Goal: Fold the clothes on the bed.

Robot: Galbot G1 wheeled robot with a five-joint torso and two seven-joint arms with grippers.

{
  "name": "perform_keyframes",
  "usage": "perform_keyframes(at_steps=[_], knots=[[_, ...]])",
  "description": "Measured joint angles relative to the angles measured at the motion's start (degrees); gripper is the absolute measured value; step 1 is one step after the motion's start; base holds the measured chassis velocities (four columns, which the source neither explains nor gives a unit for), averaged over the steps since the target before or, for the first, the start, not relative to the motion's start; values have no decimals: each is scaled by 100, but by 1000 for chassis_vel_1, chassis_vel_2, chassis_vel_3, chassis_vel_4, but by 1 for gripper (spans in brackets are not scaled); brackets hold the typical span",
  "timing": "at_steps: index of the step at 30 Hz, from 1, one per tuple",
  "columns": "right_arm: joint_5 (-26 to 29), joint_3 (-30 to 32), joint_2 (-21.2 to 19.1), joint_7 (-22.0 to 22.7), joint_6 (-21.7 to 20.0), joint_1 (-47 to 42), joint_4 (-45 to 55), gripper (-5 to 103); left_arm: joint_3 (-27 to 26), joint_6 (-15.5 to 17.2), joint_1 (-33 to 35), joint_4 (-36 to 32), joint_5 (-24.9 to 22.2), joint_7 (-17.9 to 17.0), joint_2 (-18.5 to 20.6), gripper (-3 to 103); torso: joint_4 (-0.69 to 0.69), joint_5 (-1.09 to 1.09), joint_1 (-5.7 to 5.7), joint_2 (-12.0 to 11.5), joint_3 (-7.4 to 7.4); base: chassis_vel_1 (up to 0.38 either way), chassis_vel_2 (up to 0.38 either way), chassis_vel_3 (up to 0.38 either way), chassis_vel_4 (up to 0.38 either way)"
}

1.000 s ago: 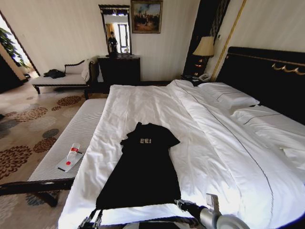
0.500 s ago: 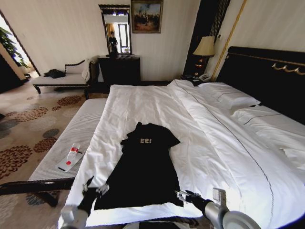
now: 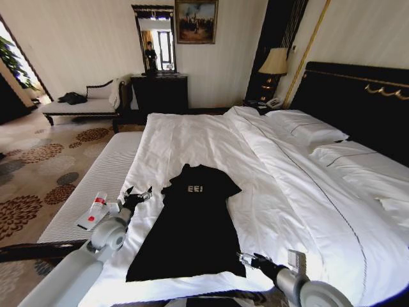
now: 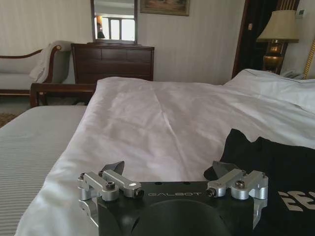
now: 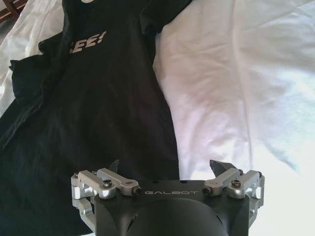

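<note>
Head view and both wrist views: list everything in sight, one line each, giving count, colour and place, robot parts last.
Soft black short-sleeved T-shirt: one, black with white chest lettering, flat on the bed's near part.
Large bed with white duvet: one, white, dark headboard at right.
White pillows: at least two, by the headboard.
Long ribbed bench: one, white, left of the bed.
Small white-and-red item: one, on the bench.
Cream chaise: one, far left wall.
Dark wooden dresser: one, under a mirror.
Table lamp: one, cream shade, beside the headboard.
Left gripper: open, beside the shirt's left sleeve.
Right gripper: open, at the shirt's right hem corner.
</note>
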Motion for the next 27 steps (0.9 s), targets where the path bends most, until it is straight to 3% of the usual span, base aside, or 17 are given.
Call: perform_keyframes(at_steps=[7,19,27], knots=[[119,34,-97,133,-63,106,-66,100,1021,33,-837,786,-230,576,170,100,-1,0,0,0,-1,0,0,0,0],[274,92,-151,174,-71,211,-187,100,1384,-8,-1201,1330,-173,859,45,96,-1,0,-1,1,-1,0,0,0,0],[465,84,-204,240,-74,306,-235,100,1600,-78,-1425,1651,-28,928,-383,92,0,0,-1,1,-1,0,0,0,0]])
